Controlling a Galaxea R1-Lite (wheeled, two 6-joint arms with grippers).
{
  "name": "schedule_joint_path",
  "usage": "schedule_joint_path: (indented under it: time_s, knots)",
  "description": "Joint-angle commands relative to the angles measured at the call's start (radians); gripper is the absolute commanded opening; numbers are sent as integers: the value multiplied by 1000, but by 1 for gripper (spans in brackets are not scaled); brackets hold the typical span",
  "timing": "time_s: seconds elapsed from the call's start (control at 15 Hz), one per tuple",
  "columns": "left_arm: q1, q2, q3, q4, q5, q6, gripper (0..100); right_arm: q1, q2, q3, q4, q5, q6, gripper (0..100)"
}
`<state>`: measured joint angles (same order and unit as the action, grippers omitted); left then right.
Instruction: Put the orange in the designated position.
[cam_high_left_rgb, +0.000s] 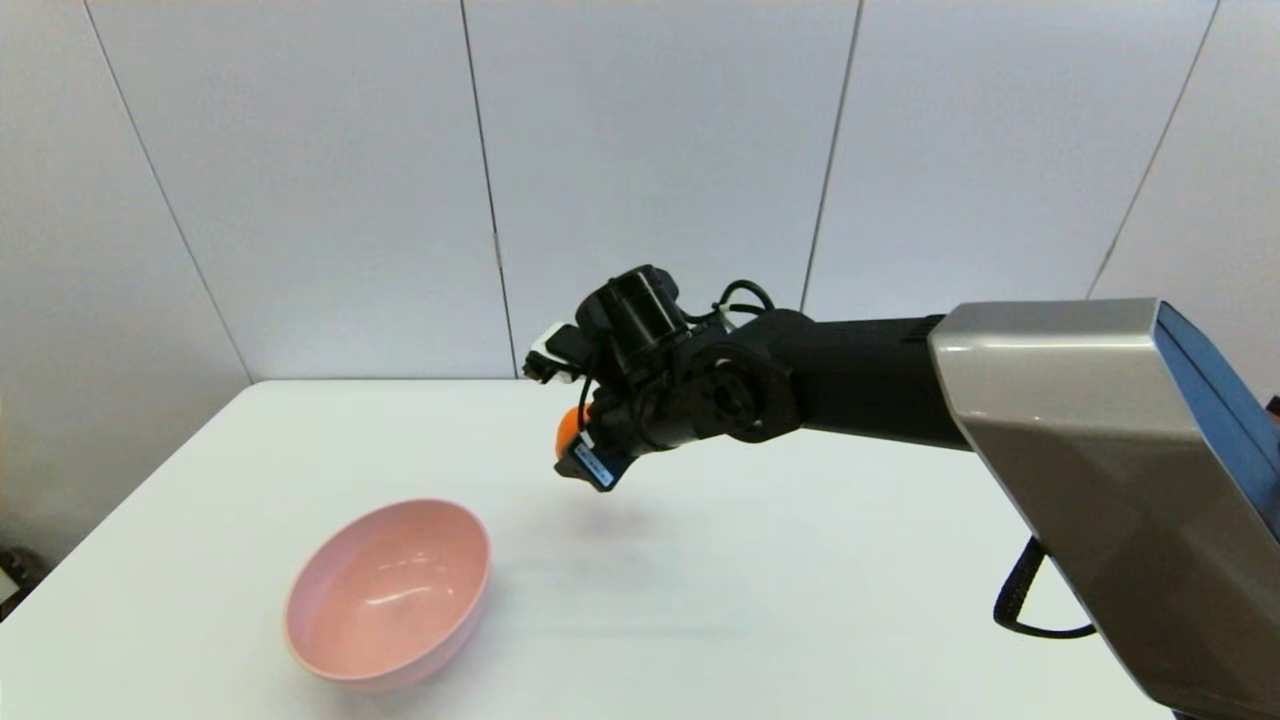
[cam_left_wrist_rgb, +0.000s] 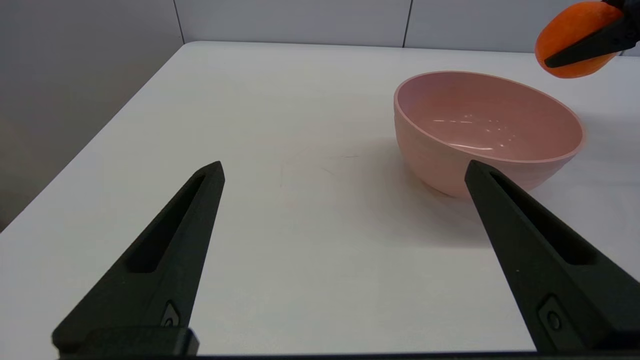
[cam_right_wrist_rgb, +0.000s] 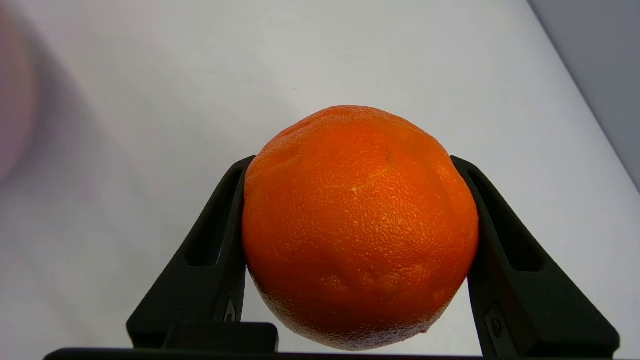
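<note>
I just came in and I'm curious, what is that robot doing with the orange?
The right gripper is squeezing the orange between its black fingers, holding it up above the white table. A pink bowl sits empty nearby. The left gripper waits open, low over the table near the bowl.

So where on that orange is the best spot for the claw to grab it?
Across its widest middle, one finger on each side, as the right claw holds the orange now. It is round and slightly lumpy, so squeezing off-centre would probably let it slip out.
</note>
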<state>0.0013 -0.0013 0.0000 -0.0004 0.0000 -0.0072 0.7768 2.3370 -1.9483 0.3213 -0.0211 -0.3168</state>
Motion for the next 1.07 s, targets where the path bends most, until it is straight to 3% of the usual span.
schedule_joint_path:
  time_s: [0.07,0.67,1.07]
  knots:
    - [0,0,0,-1,0,0,100,18,2,0,2,0,-1,0]
    - [0,0,0,-1,0,0,100,29,8,0,-13,1,-2,0]
    - [0,0,0,-1,0,0,100,32,45,0,-189,16,-2,0]
